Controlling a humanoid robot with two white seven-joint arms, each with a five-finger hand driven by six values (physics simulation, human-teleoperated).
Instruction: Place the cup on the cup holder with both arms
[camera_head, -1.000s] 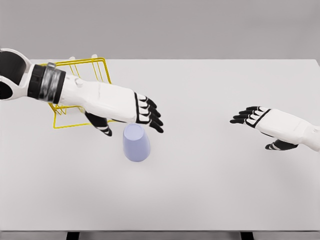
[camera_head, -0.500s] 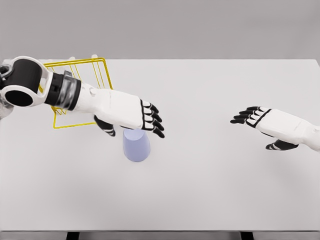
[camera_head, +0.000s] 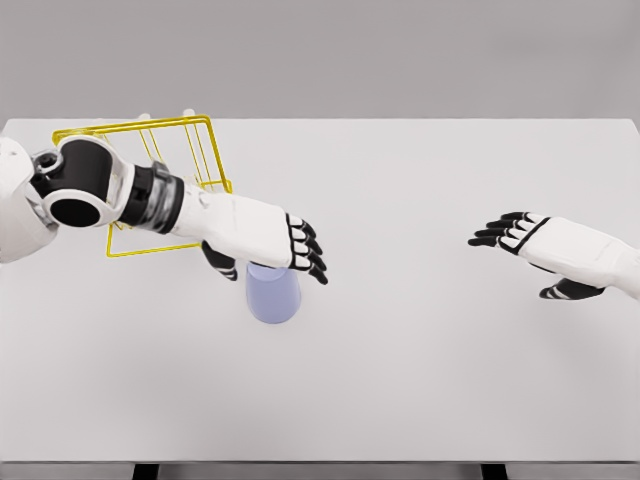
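Observation:
A pale lavender cup (camera_head: 273, 296) stands on the white table (camera_head: 420, 340), left of the middle. My left hand (camera_head: 268, 258) hovers right over the cup's far rim, fingers spread on its right side and thumb on its left, holding nothing. Behind the left forearm stands the yellow wire cup holder (camera_head: 160, 160), at the table's back left, partly hidden by the arm. My right hand (camera_head: 515, 250) hangs open over the table's right side, far from the cup, fingers pointing left.
The table's far edge runs just behind the cup holder. Two dark table legs show at the bottom edge.
My left arm has swung its elbow into view and the hand has dropped closer onto the cup. The right hand has drifted slightly to the right. The cup has not moved.

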